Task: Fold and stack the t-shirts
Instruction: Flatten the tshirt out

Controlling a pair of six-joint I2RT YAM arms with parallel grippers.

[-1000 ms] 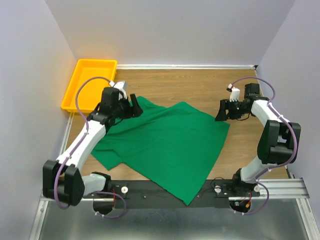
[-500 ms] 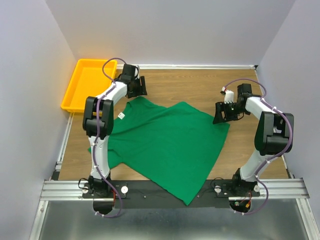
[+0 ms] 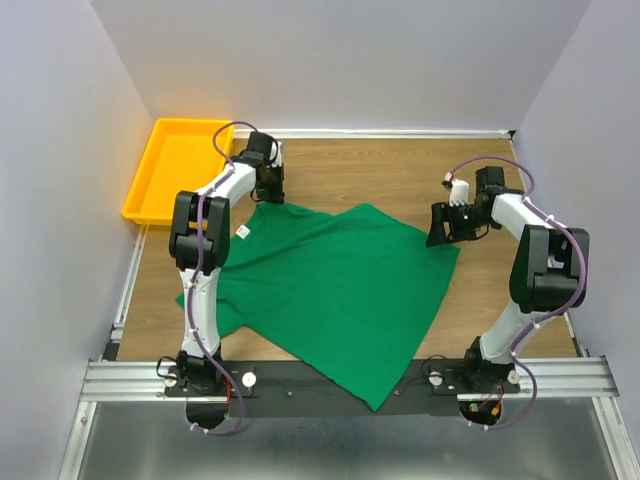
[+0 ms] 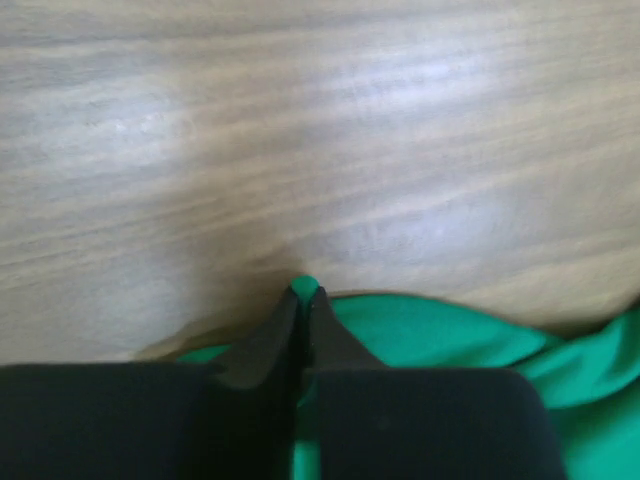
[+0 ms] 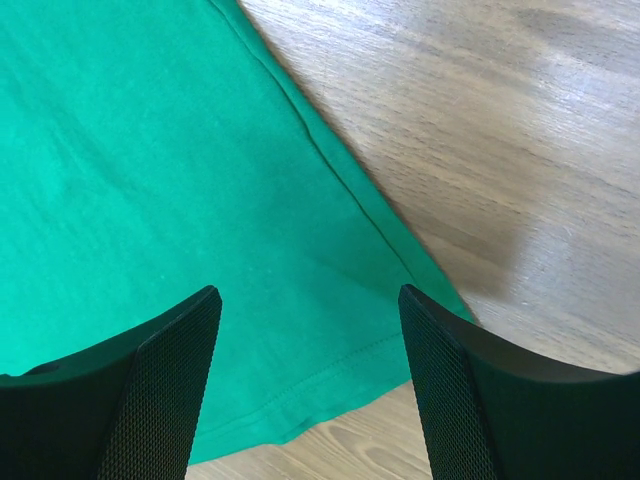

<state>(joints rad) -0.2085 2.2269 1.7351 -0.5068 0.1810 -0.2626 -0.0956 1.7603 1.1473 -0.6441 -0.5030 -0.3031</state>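
A green t-shirt (image 3: 330,290) lies spread and skewed on the wooden table, its small white neck label (image 3: 242,231) showing near its far left. My left gripper (image 3: 268,192) is at the shirt's far left corner. In the left wrist view its jaws (image 4: 303,295) are pressed together with a nub of the green t-shirt (image 4: 440,330) pinched at their tips. My right gripper (image 3: 440,232) hovers open over the shirt's right corner. In the right wrist view that gripper (image 5: 308,295) has its fingers spread wide above the hemmed corner of the t-shirt (image 5: 150,150), with nothing between them.
A yellow tray (image 3: 140,190) sits at the far left corner of the table, just left of the left arm. White walls close in the table on the left, back and right. A metal rail (image 3: 330,378) runs along the near edge.
The left arm swung from above the shirt out to its far left corner, and its jaws closed on the cloth. The right gripper came down slightly and stayed open.
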